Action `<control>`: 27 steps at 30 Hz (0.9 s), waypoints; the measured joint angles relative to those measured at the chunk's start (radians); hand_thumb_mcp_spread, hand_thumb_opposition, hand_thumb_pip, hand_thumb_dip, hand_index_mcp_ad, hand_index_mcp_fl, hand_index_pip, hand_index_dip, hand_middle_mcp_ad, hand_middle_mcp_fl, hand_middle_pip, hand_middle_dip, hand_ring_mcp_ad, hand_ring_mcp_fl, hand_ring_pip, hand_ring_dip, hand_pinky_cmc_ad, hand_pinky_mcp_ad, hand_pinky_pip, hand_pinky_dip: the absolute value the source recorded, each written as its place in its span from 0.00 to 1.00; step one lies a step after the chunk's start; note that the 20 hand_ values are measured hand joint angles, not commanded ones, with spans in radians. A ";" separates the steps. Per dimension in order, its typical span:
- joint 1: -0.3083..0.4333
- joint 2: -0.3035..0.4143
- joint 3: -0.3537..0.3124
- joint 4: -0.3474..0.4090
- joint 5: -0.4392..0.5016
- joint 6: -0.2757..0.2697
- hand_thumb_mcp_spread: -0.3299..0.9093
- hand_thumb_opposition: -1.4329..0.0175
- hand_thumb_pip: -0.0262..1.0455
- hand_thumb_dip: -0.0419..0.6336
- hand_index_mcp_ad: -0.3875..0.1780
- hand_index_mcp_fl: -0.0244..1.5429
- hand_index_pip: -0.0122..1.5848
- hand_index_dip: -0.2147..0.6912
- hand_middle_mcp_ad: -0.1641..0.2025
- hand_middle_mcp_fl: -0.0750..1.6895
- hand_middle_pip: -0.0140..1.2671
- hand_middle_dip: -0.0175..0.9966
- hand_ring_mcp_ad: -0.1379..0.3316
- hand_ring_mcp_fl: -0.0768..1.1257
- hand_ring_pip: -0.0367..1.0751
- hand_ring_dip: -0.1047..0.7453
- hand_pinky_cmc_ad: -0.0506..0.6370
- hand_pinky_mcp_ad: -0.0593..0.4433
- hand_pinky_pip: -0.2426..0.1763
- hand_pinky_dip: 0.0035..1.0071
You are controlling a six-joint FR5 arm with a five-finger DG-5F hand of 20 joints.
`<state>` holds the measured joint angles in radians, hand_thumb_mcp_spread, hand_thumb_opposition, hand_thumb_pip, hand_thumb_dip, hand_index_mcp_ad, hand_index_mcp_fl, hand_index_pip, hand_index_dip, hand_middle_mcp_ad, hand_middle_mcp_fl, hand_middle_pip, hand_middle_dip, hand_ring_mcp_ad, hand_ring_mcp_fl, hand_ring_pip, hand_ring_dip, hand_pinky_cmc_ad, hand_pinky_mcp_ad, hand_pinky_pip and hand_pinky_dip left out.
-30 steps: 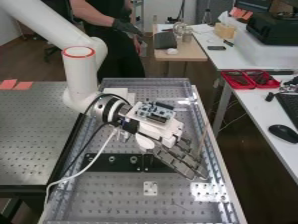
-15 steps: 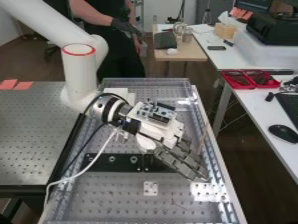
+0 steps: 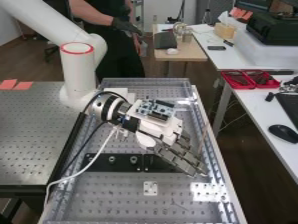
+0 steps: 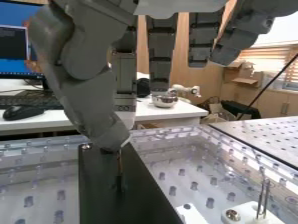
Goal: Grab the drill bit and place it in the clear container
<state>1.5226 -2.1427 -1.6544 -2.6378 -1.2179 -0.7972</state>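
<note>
In the high view the hand is low over the black bar, its fingers angled toward the bench's right side. In the wrist view the hand has its thumb tip against one finger, pinching the top of the thin brownish drill bit. The bit points down over the black bar; whether its lower end touches the bar I cannot tell. The other fingers hang nearly straight beside it. Clear walls surround the perforated plate, forming a see-through container.
A small white plate lies near the bar. Thin metal pins stand up from a white block. Red trays and a mouse are on the right-hand table. A cable loops down from the arm.
The hand has shifted and turned slightly, and its fingers look closer together in the high view. The black bar and the bench have stayed put.
</note>
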 joint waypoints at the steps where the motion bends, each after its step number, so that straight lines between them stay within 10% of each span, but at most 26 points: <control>1: 0.000 0.000 0.001 -0.002 -0.001 0.001 0.70 0.36 0.60 0.56 0.51 0.23 0.70 0.67 0.61 0.24 0.10 0.28 0.69 0.13 0.12 0.15 0.53 0.41 0.40 0.14; 27: -0.007 -0.019 0.024 -0.025 -0.009 -0.016 0.70 0.36 0.59 0.56 0.50 0.26 0.69 0.67 0.56 0.24 0.10 0.28 0.67 0.13 0.12 0.15 0.53 0.42 0.40 0.14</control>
<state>1.5158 -2.1616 -1.6302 -2.6624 -1.2266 -0.8133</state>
